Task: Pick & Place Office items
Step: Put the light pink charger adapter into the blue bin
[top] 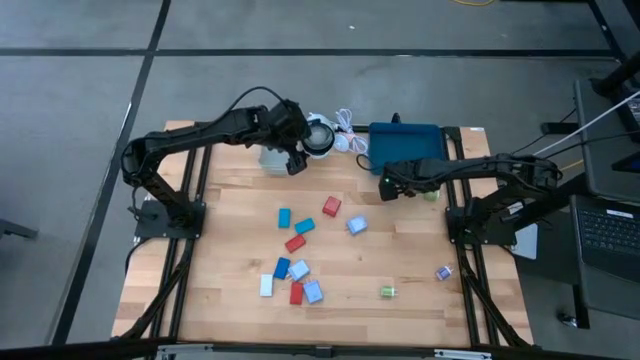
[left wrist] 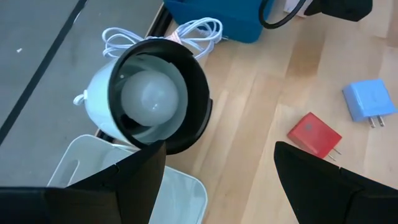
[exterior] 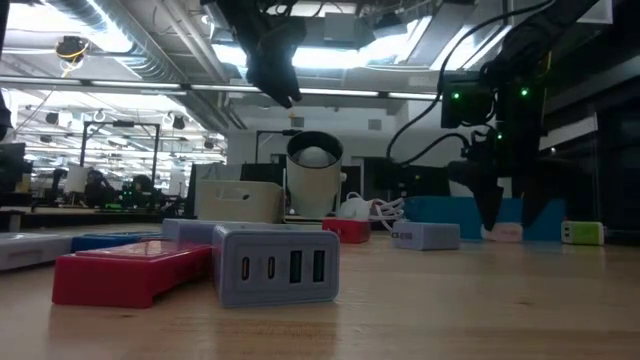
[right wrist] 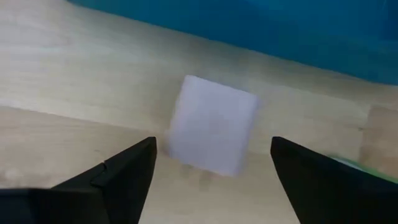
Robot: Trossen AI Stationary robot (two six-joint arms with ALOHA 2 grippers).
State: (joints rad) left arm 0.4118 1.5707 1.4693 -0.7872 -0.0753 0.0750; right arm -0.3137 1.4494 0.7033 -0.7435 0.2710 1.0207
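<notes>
Beside the blue tray (top: 405,138), right gripper (right wrist: 211,165) hovers spread wide, empty, straddling a white block (right wrist: 212,124), lined up for grabbing; left gripper (left wrist: 221,177) waits open near the bin (left wrist: 81,165).

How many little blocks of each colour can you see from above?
Red: 3
Blue: 3
Light-blue: 3
White: 1
Green: 1
Purple: 1
Pale, half hidden: 1
Total: 13

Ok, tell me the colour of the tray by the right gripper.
Blue tray, clearest in the high view, just beyond the right gripper.
</notes>
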